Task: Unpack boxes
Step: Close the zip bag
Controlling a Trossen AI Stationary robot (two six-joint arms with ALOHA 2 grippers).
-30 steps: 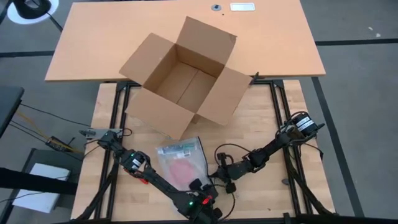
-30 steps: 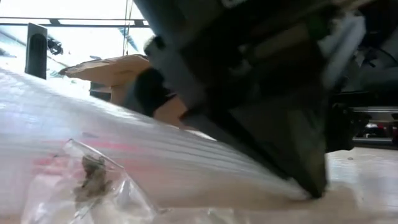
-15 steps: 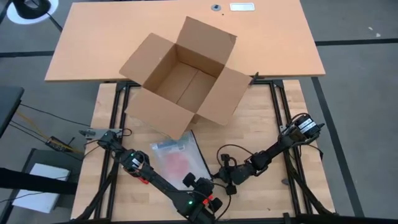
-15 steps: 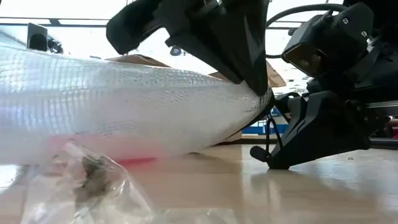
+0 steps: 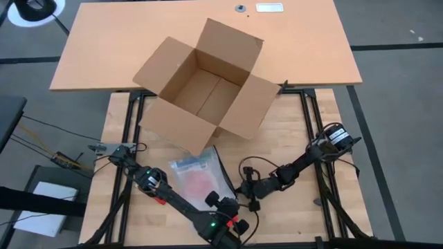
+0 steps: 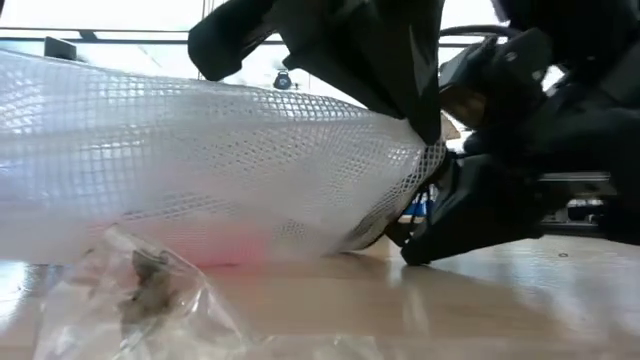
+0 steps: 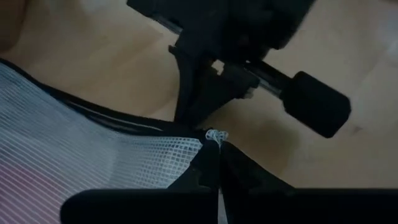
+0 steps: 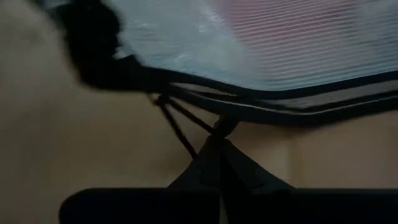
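Now | left gripper (image 5: 223, 205) jaws clamp mesh pouch (image 5: 199, 178) | right gripper (image 5: 247, 196) jaws closed beside | carton (image 5: 205, 86) behind

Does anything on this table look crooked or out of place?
The brown cardboard box sits askew, flaps splayed, straddling the gap between two tabletops. The left end effector is shut on the clear mesh pouch's corner, tilting it.

No writing (labels, brands, numbers) can be read anywhere.

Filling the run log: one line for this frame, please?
carton: open, looks empty | mesh pouch: out on table | left end effector: shut on mesh pouch corner | right end effector: shut, beside pouch
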